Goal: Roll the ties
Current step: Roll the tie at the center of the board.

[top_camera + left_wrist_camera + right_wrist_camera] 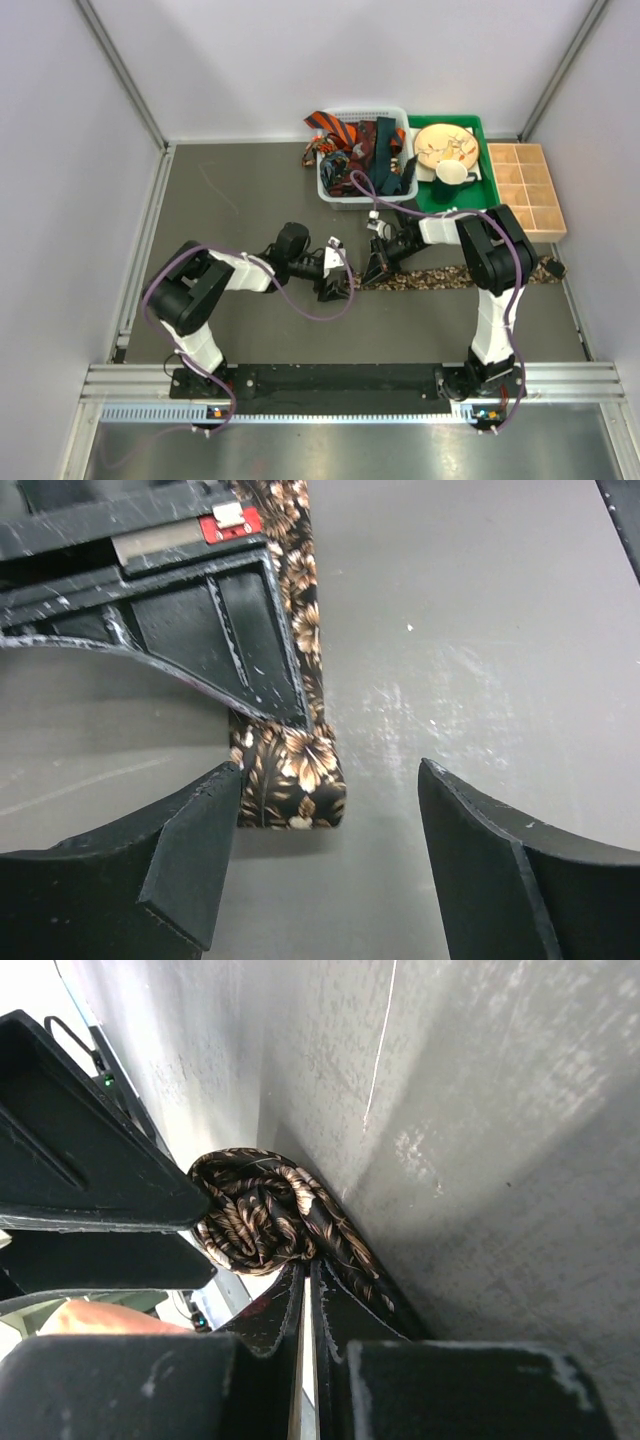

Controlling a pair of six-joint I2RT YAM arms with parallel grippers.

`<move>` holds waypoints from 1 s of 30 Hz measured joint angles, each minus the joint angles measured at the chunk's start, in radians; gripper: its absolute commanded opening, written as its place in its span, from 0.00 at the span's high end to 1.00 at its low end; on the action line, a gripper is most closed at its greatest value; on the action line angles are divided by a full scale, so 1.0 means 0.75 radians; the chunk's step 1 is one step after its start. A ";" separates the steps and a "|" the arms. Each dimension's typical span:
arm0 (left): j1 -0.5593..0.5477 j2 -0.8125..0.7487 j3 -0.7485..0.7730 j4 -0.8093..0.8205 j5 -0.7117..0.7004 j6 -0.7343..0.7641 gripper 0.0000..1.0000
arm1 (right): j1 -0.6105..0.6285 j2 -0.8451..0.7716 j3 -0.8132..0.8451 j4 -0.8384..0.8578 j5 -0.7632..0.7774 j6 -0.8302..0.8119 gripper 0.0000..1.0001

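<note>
Brown-black speckled fabric tie (440, 278) lies near the white plastic mesh basket (340, 195), one end rolled. Right gripper (307, 1265) closed at the roll (290, 780), left gripper (330, 772) open around it; I'd clamp squarely.

Bright, even overhead light; soft shadow beneath the left gripper (330, 770).
</note>
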 measured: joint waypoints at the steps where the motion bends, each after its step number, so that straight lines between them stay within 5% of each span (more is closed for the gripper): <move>1: 0.002 0.014 -0.008 0.049 0.004 -0.010 0.26 | 0.000 0.000 0.000 -0.001 -0.001 -0.004 1.00; 7: 0.005 0.096 -0.030 0.216 0.017 -0.032 0.27 | -0.001 0.014 0.013 -0.022 -0.011 -0.019 1.00; 17: 0.011 0.168 -0.018 0.273 0.007 0.004 0.46 | -0.005 0.038 0.036 -0.046 -0.035 -0.043 1.00; 23: -0.001 0.170 0.101 0.055 -0.054 0.038 0.47 | -0.005 0.043 0.044 -0.056 -0.037 -0.044 1.00; 30: -0.083 0.179 0.281 -0.323 -0.210 0.125 0.69 | -0.007 0.043 0.046 -0.060 -0.036 -0.045 1.00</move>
